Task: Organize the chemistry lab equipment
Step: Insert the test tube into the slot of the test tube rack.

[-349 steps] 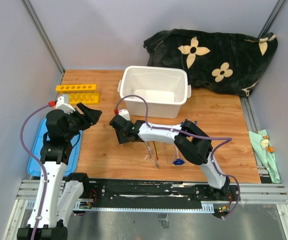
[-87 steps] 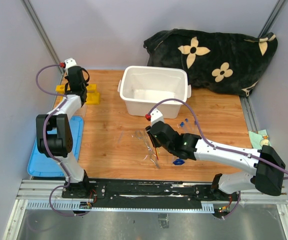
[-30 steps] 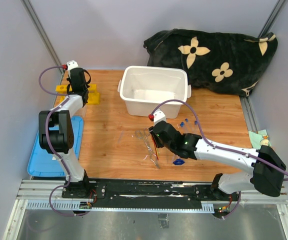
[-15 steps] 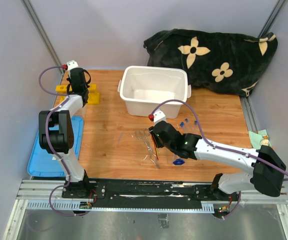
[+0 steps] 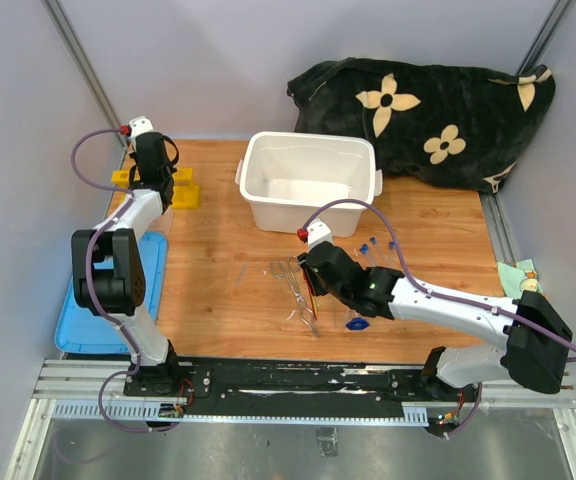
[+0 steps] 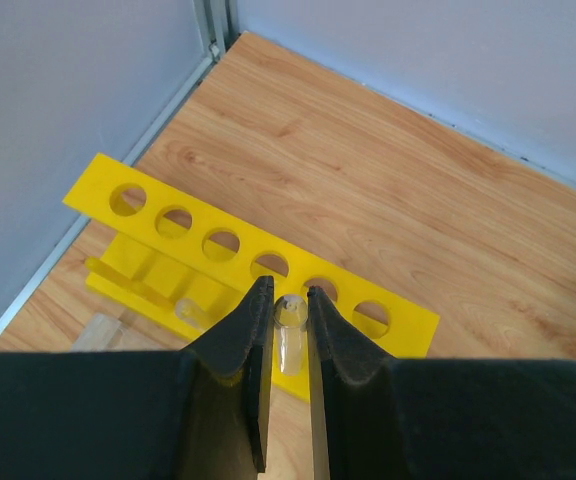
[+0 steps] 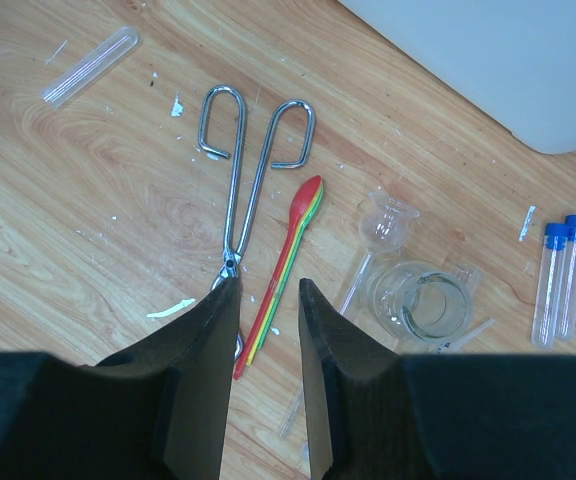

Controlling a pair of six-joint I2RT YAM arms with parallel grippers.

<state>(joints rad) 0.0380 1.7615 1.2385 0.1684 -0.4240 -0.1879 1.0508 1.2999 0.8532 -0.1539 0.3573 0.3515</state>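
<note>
1. The left arm was folded by its base some eleven seconds back. It has since reached out to the far-left corner of the desk, and over the last second it has barely shifted. The left tool is clamped on a clear tube, whose tip sits over the fifth hole from the left in the yellow rack. Whether the tip has entered the hole cannot be told.

2. The right arm has drawn back to the right and up, still over the desk, and it has not moved in the last second. The right tool stands parted and holds nothing. Its fingers straddle the near end of the red-orange stick, and the pivot of the tweezers lies just beside one finger.

3. The rack stays where it was. A clear piece shows under its top plate, but what it is cannot be made out.

4. The tweezers, the stick, a beaker and the blue-capped tubes lie unmoved on the desk in front of the white bin.

5. My reading is that one tube is about to be seated and the stick is next to be picked up. Most of the sorting is still to do.
</note>
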